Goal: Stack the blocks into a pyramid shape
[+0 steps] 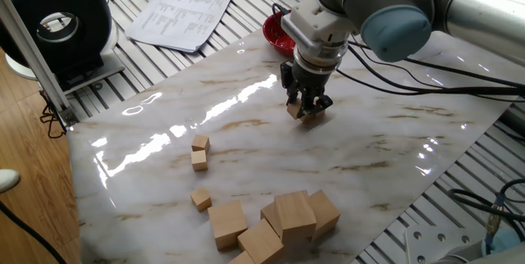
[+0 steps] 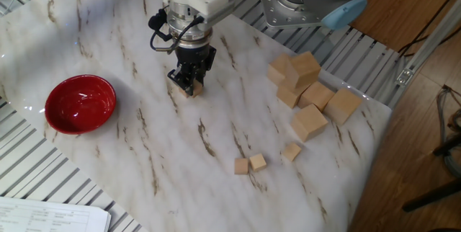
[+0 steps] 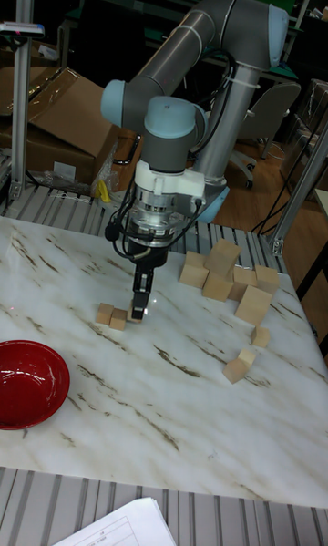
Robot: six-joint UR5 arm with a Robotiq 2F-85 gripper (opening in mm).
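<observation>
Small tan wooden cubes: two sit touching in a row on the white marble tabletop just left of the black two-finger gripper, which pinches a third low beside them; three more lie well apart.

**Arm bent down over the bench, gripper vertical at the surface**

Reaches out from a grey base, folds at a blue-capped elbow and drops through the wrist to point straight down. Carries a white flange and a coiled black cable just above the gripper. Holds the dark jaws low, tips at or just above the bench, narrowly spaced. Closed around a small tan wooden cube.
</observation>
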